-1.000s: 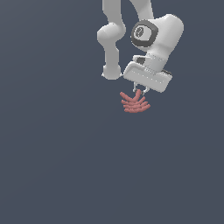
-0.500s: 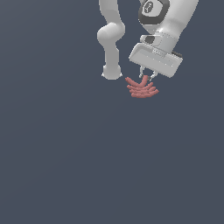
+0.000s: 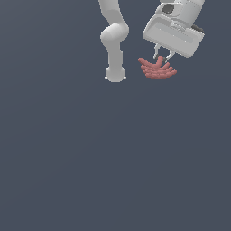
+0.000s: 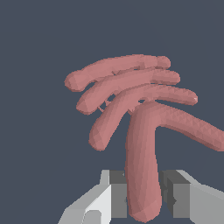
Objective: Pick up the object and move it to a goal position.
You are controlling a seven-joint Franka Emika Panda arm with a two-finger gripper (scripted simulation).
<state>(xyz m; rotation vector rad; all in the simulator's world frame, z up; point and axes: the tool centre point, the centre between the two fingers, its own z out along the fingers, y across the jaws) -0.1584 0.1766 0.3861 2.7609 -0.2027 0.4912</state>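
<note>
The object [image 3: 157, 70] is a small salmon-red bunch of curved finger-like pieces. It hangs under my white gripper [image 3: 163, 57] near the top right of the exterior view, lifted above the dark floor. In the wrist view my gripper [image 4: 142, 199] is shut on one thick piece of the object [image 4: 140, 113]. The grey fingers [image 4: 117, 194] press on both sides of that piece. The other pieces fan out beyond the fingers.
The arm's white base and lower link [image 3: 115, 49] stand to the exterior view's left of the gripper. The dark grey floor [image 3: 113, 158] fills the rest of the view. No goal marker shows.
My gripper has risen and moved toward the exterior view's right with the object held in it. The object has come up off the floor with it.
</note>
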